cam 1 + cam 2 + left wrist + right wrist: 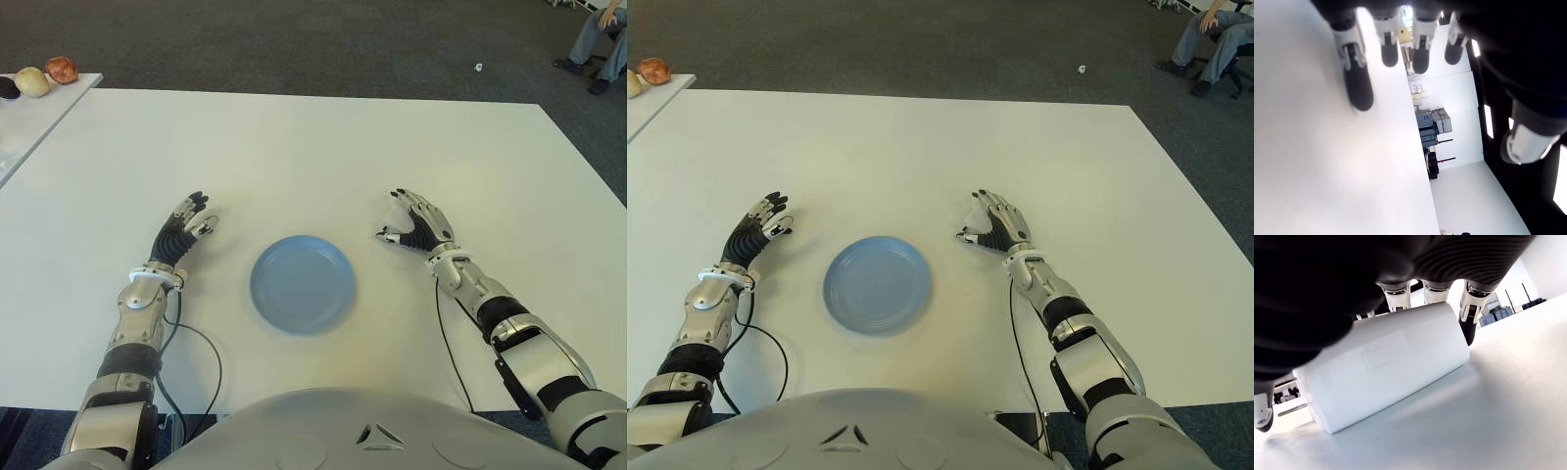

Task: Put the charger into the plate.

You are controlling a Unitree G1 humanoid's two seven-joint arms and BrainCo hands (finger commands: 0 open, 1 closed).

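**Still empty: plate waits mid-worktop, charger under the right robot hand**

Centrally, near the worktop's (323, 147) near edge, sits a round blue plate (303, 283). Nothing lies in it; its whole inner face is bare.

Just beside the plate, toward the worktop's right edge, the right robot hand (415, 223) is cupped over a white charger (1386, 363). In the right wrist view the charger is a smooth white block with rounded edges lying on its side on the worktop, one end showing metal prongs. The fingers (1470, 318) arch over its far side, fingertips down at the worktop behind it, and the palm covers it from above. The hand is about the charger, but I cannot tell whether it is gripping it; the block's underside lies on the worktop. From the eye views only a small white piece shows at the thumb, apart from the plate's rim.

On the plate's other side, toward the left edge, the left robot hand (186, 229) shows with its fingers stretched out and loosely spread, holding nothing. Its wrist view shows dark fingertips (1359, 90) close above bare white worktop. A black cable (201, 357) loops from that forearm across the worktop to the near edge.

At the far left corner a second white table (34, 113) carries three rounded items (37, 78). A seated person's legs (600, 44) show on the floor beyond the far right corner.
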